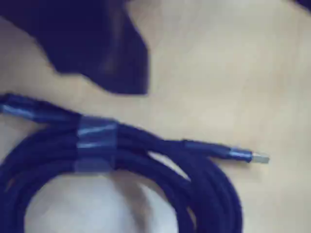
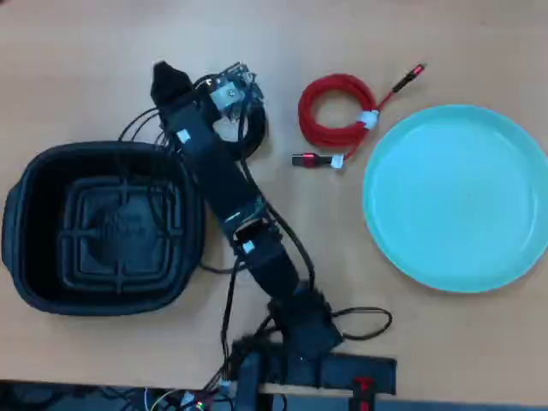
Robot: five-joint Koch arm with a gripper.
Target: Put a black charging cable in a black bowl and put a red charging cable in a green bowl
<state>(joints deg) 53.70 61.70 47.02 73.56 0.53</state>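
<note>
Tabletop bears black charging cable (image 1: 121,160) just below pincer (image 1: 104,63).

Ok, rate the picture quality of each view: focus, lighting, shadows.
Wrist view: soft and blurred all over, taken very close; the black charging cable shows a bluish tint, its silver plug tip barely resolved; a dark part of the tool sits as a smeared shape at upper left. Overhead view: sharper, evenly lit, faint shadows; the green bowl looks pale with no harsh glare; the black bowl keeps its ridges visible.
</note>
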